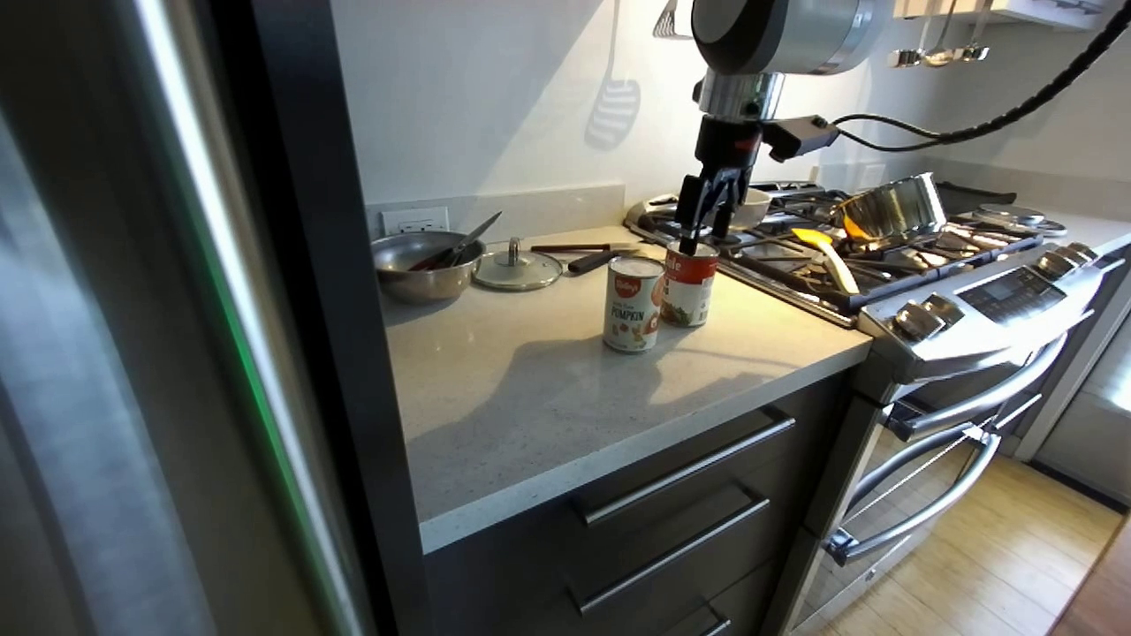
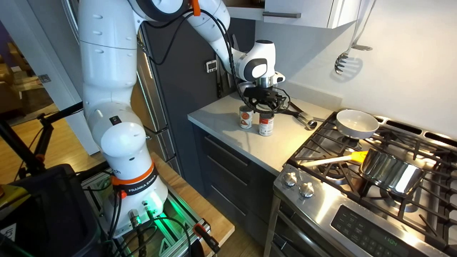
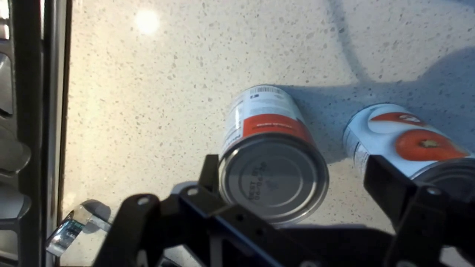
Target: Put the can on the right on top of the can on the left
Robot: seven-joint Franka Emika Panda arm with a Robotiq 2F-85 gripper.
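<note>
Two upright cans stand close together on the counter. The red-and-white can (image 1: 694, 290) is on the right in an exterior view; it also shows there (image 2: 266, 125) and in the wrist view (image 3: 274, 178). The white pumpkin can (image 1: 631, 306) is on the left; it also shows there (image 2: 246, 118) and in the wrist view (image 3: 419, 137). My gripper (image 1: 705, 240) is open and points down at the top of the red-and-white can. In the wrist view my gripper (image 3: 293, 165) has one finger beside that can's rim and the other over the gap towards the pumpkin can. It holds nothing.
A metal bowl (image 1: 424, 269) with utensils, a glass lid (image 1: 517, 269) and loose utensils (image 1: 590, 261) lie towards the wall. The gas stove (image 2: 321, 178) adjoins the counter and bears a white bowl (image 2: 357, 123), a steel pot (image 2: 391, 171) and a yellow spatula (image 2: 335, 160).
</note>
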